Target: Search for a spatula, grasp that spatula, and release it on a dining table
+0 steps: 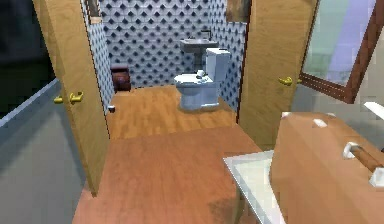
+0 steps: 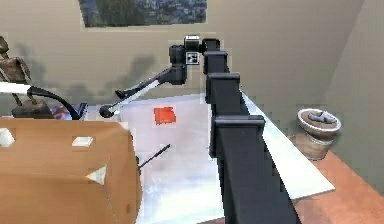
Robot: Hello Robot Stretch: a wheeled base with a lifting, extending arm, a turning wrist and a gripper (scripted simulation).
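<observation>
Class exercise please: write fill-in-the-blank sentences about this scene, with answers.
Past the wooden doors, a sink sits behind a white ___. The bathroom walls carry a ___ diamond pattern. The suitcase beside the arm is ___ in colour. Above the white surface hangs a ___.
Missing words: toilet, blue, brown, picture.

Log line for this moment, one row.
ahead: white ceramic toilet | hand: out by white tabletop, load cannot tell | on tabletop: flat red-orange patch, thin dark stick, brown suitcase
</observation>
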